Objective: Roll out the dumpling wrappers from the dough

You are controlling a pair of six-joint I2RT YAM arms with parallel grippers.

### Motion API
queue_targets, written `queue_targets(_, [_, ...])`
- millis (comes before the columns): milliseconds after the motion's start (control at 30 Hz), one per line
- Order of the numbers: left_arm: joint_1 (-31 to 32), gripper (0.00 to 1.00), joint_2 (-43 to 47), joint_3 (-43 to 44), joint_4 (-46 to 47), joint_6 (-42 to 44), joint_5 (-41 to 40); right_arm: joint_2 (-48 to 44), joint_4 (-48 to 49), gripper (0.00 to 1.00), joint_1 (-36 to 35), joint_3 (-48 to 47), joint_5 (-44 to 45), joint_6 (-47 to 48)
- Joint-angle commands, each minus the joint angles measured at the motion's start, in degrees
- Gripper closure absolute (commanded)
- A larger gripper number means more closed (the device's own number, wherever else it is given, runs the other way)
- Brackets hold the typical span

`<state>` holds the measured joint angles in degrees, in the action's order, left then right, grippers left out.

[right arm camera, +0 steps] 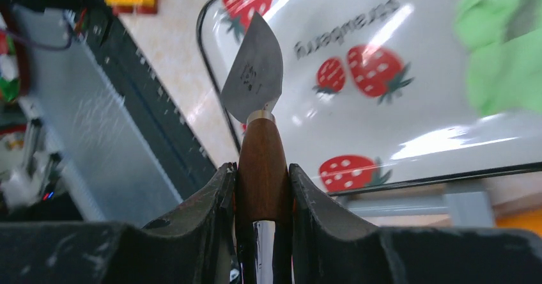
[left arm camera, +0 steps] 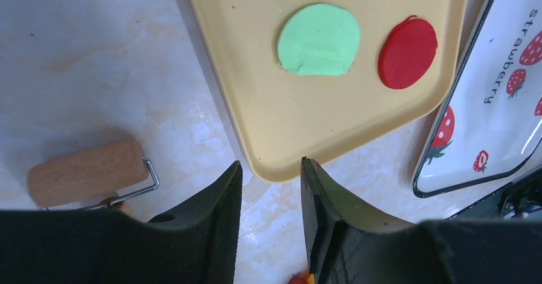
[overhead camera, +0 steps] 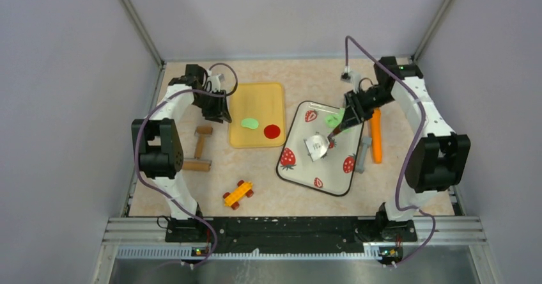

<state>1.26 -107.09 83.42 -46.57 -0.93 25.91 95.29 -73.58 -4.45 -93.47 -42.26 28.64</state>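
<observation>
Right side of tabletop: my right end effector (right arm camera: 263, 169) clamps wooden-handled scraper (right arm camera: 255, 79) over strawberry tray (overhead camera: 335, 169). Green dough (overhead camera: 333, 119) at tray's far end; soft, likely sticky, I'd lift from underneath. Farther left, thin wrapper (left arm camera: 318, 39) flat on yellow tray (left arm camera: 287, 124); my left end effector (left arm camera: 271, 169) open, empty, beside tray.

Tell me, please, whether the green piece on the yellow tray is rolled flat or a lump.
Flat: the dumpling wrapper lies as a thin, smooth sheet on the yellow tray, beside the red disc.
</observation>
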Motion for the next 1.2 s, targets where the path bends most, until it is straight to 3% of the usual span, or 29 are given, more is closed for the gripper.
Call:
queue_targets(0, [0.23,0.58,5.49,2.52,-1.51,5.17,0.30,-4.82,-2.64,1.00,-0.31,10.45,-9.29,8.04])
queue_targets(433, [0.22,0.58,8.08,0.98,-2.68,6.74,6.16,-8.84,22.88,1.00,3.35,28.68,-9.37,3.61])
queue_targets(667, [0.22,0.58,9.07,0.12,-2.69,7.20,6.75,-10.77,23.06,1.00,3.82,32.23,-11.81,1.75])
queue_targets(933, [0.23,0.58,8.96,-1.85,-1.28,5.79,7.39,-15.52,15.66,1.00,3.72,32.67,-17.16,5.99])
queue_targets(1167, [0.13,0.57,10.10,-1.91,-1.09,5.39,5.87,-11.56,22.68,1.00,-8.23,32.28,-17.23,-0.03])
